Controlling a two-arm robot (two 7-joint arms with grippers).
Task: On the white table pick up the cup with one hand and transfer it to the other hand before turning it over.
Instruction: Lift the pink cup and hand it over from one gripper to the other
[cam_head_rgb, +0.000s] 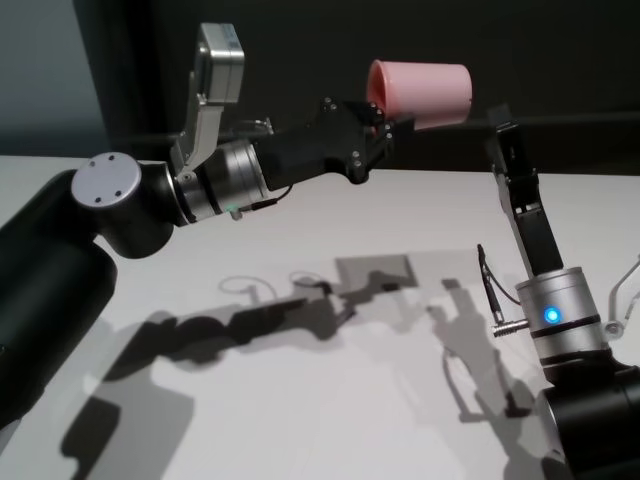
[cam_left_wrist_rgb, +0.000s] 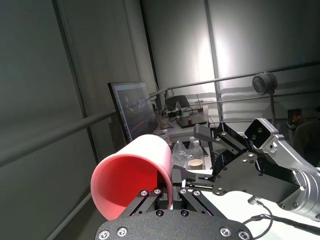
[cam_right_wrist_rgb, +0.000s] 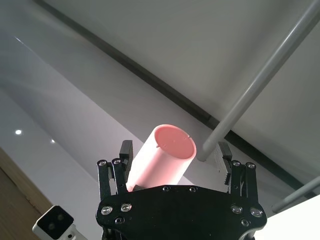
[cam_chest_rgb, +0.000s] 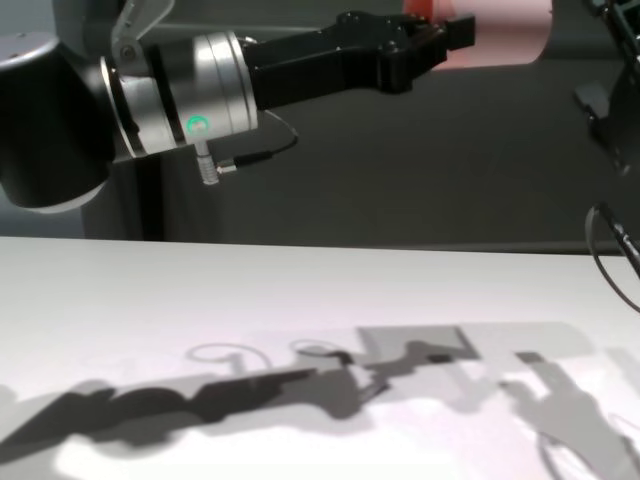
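**Cup mid-air, held sideways betw. both grippers**

Cup (cam_head_rgb: 420, 93) is held well above the white table (cam_head_rgb: 330, 300), long axis approx. horizontal. Left gripper (cam_head_rgb: 378, 128) is clenched on the rim end. Base end is near right gripper (cam_right_wrist_rgb: 176, 155), spread, not seen touching.

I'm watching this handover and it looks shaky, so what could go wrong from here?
1. The cup lies sideways, high above the white table, held only at its rim by the left gripper; it could slip and fall.
2. The right gripper has its fingers spread near the cup's base end, apparently not yet closed. If the left lets go first, the cup drops.
3. The two grippers sit close together and could collide.
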